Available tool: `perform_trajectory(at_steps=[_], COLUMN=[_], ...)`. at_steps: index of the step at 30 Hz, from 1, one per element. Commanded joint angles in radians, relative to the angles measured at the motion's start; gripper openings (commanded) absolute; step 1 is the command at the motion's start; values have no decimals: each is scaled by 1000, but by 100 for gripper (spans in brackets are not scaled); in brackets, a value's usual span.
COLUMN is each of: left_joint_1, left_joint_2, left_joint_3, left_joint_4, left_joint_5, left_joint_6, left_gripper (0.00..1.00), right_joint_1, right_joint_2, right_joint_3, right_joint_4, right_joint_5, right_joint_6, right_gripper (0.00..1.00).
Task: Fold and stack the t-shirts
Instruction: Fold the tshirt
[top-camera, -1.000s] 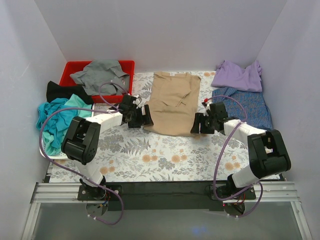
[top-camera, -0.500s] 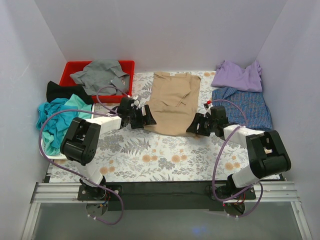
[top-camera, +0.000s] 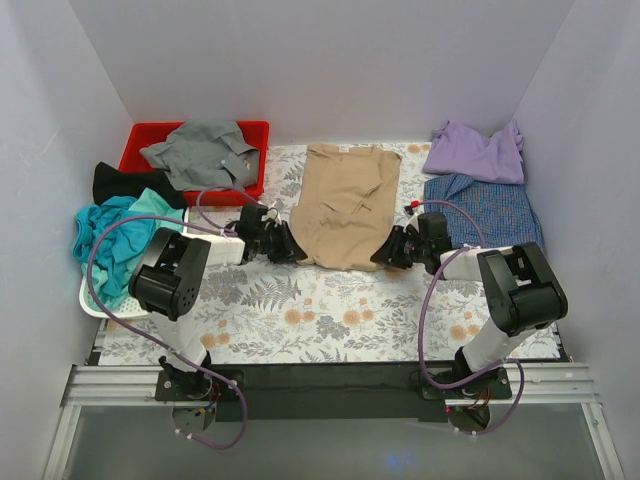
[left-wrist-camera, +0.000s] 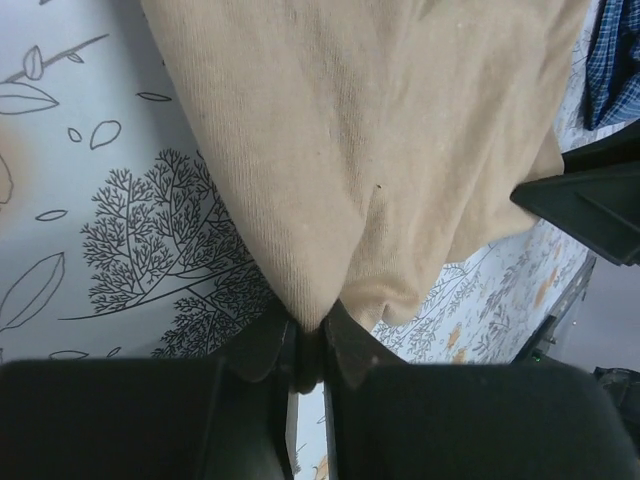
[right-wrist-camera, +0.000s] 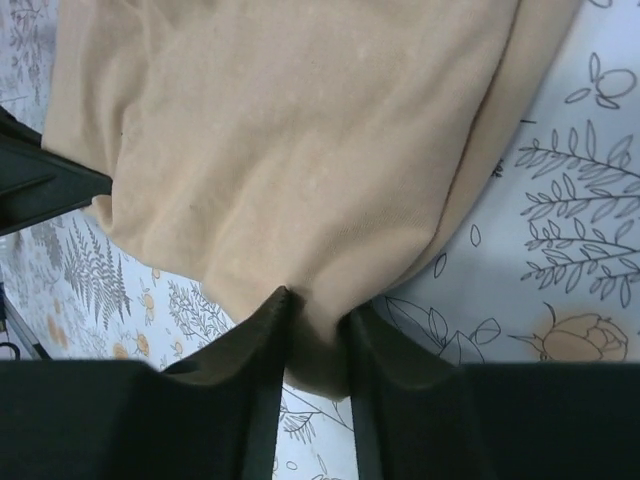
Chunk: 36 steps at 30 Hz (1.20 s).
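The tan t-shirt (top-camera: 345, 200) lies lengthwise in the middle of the table, sleeves folded in. My left gripper (top-camera: 285, 243) is at its near left corner. In the left wrist view the left gripper (left-wrist-camera: 310, 325) is shut, with a pinch of the tan cloth (left-wrist-camera: 370, 150) between the fingers. My right gripper (top-camera: 385, 250) is at the near right corner. In the right wrist view the right gripper (right-wrist-camera: 318, 320) is closed on a thicker fold of the tan cloth (right-wrist-camera: 300, 150).
A lavender shirt (top-camera: 475, 152) and a blue-checked shirt (top-camera: 490, 212) lie at the back right. A grey shirt (top-camera: 200, 150) drapes over the red bin (top-camera: 140, 140). A black shirt (top-camera: 120, 182) and a teal one (top-camera: 115, 240) sit by the white mesh basket (top-camera: 95, 300).
Both grippers have moved in to the tan shirt's near corners and closed from open onto the cloth. The near hem is now bunched at both corners.
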Motion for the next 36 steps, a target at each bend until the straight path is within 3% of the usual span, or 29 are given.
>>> perform_trajectory(at_steps=[1, 2, 5, 12, 19, 23, 29, 36], left_joint_1=[-9, -7, -7, -15, -67, -149, -266, -286], left_joint_2=[37, 30, -22, -182, -262, -314, -447, -576], left_joint_3=[-54, -58, -69, -60, -75, -97, -132, -150], left_joint_4=[-66, -69, -100, -373, -556, -673, -752, -853], left_joint_5=[-1, -3, -3, -3, 29, 65, 80, 54], left_joint_6=[6, 7, 18, 70, 119, 118, 40, 9], left_gripper=[0, 0, 0, 0, 0, 0, 0, 0], right_joint_1=[7, 7, 7, 11, 20, 30, 50, 56], right_joint_2=[74, 76, 48, -176, -391, -516, -741, -911], right_joint_3=[-62, -66, -76, -185, -196, -202, -219, -245], right_joint_4=[-112, -106, -100, -183, -457, -575, -766, -873], right_joint_5=[38, 33, 10, 22, 87, 71, 90, 47], right_joint_6=[-23, -29, -34, -31, -83, -78, -29, -5], right_gripper=[30, 18, 1, 1, 1, 1, 1, 1])
